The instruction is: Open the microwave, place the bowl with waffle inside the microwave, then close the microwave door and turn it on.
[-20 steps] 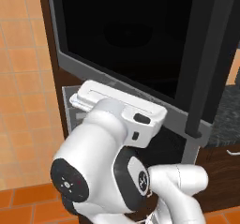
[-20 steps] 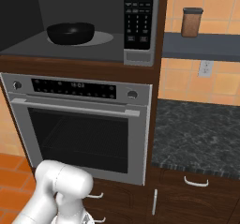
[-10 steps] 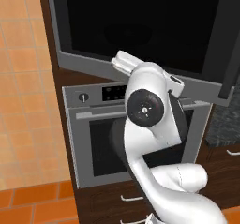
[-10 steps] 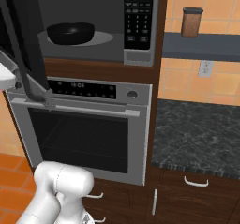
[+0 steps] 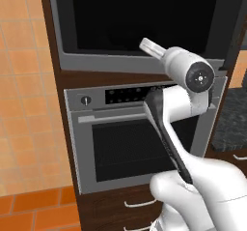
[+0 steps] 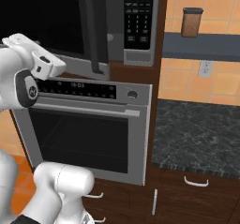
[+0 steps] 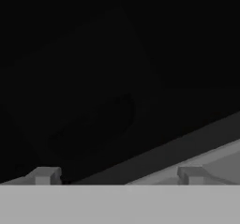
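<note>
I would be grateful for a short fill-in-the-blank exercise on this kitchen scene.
1. The oven sits directly ____ the microwave.
2. The brown jar stands on a ____.
3. The claw has its jaws ____.
4. The oven's handle runs ____.

Missing words: below; shelf; open; horizontally

The large built-in grey-framed microwave [image 6: 117, 26] with a black keypad panel sits in the dark wood cabinet, its wide black glass door [image 5: 140, 20] with a dark vertical bar handle [image 6: 93, 28] nearly shut across the front.
</note>
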Robot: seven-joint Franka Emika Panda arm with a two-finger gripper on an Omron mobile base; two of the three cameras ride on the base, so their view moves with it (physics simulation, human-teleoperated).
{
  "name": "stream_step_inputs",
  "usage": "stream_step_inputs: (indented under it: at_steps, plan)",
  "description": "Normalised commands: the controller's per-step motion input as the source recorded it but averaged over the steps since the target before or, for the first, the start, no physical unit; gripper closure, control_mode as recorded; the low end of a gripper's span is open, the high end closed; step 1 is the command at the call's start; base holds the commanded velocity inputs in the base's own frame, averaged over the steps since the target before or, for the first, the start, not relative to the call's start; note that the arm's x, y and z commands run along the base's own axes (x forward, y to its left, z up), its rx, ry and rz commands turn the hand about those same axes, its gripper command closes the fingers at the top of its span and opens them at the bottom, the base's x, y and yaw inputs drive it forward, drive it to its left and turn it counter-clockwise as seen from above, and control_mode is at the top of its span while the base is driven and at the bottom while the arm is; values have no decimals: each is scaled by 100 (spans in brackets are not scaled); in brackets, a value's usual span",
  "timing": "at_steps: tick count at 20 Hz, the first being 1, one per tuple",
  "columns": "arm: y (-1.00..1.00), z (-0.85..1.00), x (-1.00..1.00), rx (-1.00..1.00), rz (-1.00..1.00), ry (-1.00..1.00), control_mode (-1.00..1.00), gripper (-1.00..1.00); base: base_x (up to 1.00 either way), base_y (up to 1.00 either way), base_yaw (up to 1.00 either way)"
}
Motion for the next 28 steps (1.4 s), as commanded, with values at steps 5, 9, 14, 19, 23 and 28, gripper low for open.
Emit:
stream_step_inputs:
  at_steps: [5,9,14,19,23,28]
  plan:
    - [-18,0,100,5,9,20,-100,-100,0,0,0]
    - [-4,1,86,2,3,22,-100,-100,0,0,0]
    - [-1,0,30,0,1,9,-100,-100,0,0,0]
    - [-34,-5,-58,6,0,-9,-100,-100,0,0,0]
    - [-93,3,-100,26,0,-40,-100,-100,0,0,0]
    - [-96,23,-100,30,0,-19,-100,100,0,0,0]
